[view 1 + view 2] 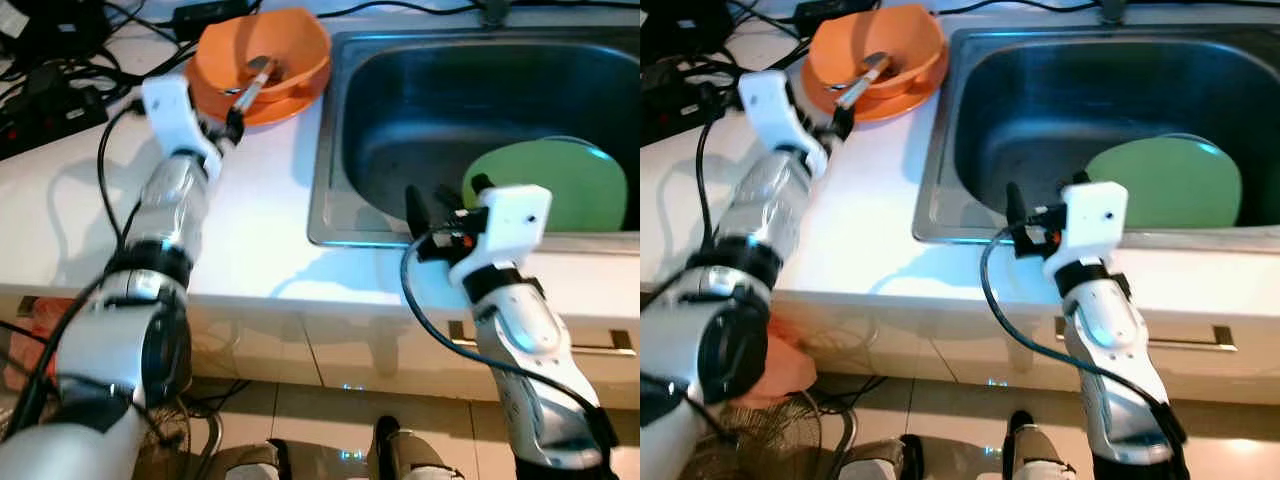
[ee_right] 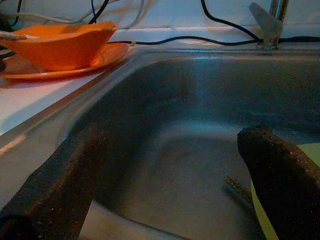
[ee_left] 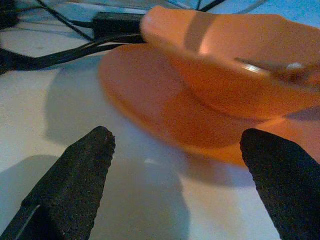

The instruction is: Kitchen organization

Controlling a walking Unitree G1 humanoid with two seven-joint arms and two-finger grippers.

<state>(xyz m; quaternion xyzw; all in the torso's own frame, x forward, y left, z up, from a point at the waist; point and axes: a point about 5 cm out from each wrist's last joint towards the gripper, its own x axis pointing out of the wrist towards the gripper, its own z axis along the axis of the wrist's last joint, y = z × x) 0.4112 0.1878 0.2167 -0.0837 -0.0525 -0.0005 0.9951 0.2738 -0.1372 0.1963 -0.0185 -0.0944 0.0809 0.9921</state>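
- Where the white tabletop (image 1: 250, 220) meets the sink's left rim, an orange bowl (image 1: 262, 52) sits on an orange plate (image 1: 275, 105) at about 11 o'clock in the head view, with a utensil (image 1: 255, 80) lying tilted inside the bowl.
- The plate's right edge lies just beside the steel sink (image 1: 345, 130); bare tabletop opens toward 6 and 7 o'clock of the plate, while black cables (image 1: 60, 95) crowd the 9 o'clock side.
- The left gripper (image 3: 175, 180) hovers low over the tabletop at the plate's near-left edge, its fingers (image 3: 75, 175) spread wide apart and holding nothing; the plate and bowl lie just ahead of the fingertips, apart from them.
- A green plate (image 1: 555, 185) leans in the sink at its 3 o'clock side, near the front wall.
- The right gripper (image 2: 175, 180) hangs over the sink's front rim at 6 o'clock, its fingers (image 2: 60, 175) parted and empty, the green plate's edge just beside the right finger.
- A faucet (image 2: 267, 22) stands at the sink's far rim, at 12 o'clock.
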